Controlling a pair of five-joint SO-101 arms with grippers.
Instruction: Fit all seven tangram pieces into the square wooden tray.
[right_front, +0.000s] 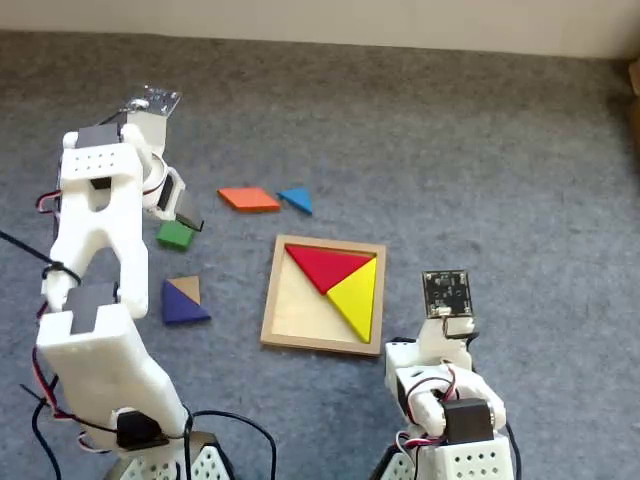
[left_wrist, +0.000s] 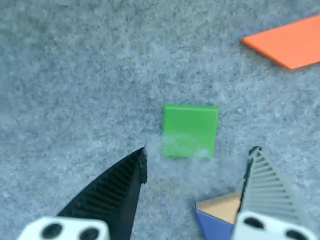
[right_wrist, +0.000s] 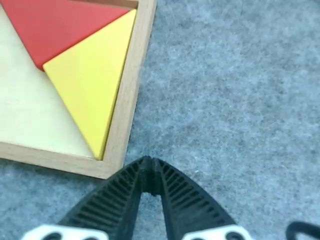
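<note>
Over the green square (left_wrist: 190, 131), the left gripper (left_wrist: 199, 150) hangs with fingers spread wide. Beside the wooden tray (right_wrist: 131, 95), the right gripper (right_wrist: 151, 164) sits, fingers pressed together.

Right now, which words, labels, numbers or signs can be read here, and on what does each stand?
None can be read.
The wooden tray, red triangle, yellow triangle and green square are plain.
The circuit board beside the tray: any marks are too small to read.
</note>
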